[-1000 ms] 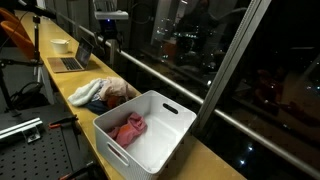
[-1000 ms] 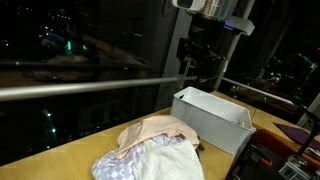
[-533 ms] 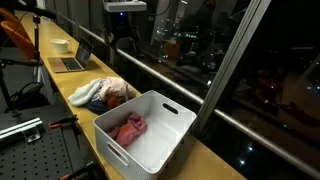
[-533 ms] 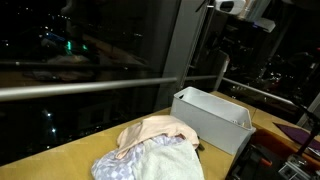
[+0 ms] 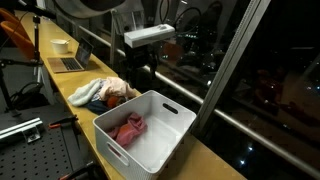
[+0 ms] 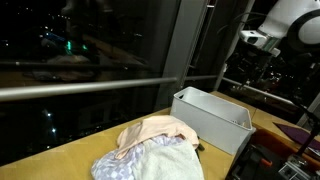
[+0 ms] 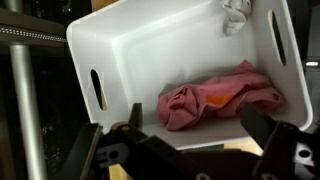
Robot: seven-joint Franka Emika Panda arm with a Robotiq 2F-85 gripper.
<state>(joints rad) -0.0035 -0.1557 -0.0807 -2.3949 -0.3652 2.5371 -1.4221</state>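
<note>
2 fingers (image 7: 270,142) of the tool (image 7: 197,150) stand spread wide, empty, above the white bin (image 7: 150,60) holding a pink cloth (image 7: 215,100).

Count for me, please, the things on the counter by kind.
Bin: 1
Pink cloth, inside the bin: 1
Cloth heap, pieces not separable: 1
Laptop: 1
Bowl: 1
Grey-white cloth, inside the bin: 1
Total: 6

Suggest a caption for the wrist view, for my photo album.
Open gripper hovering above a white bin with a crumpled pink cloth lying inside.
</note>
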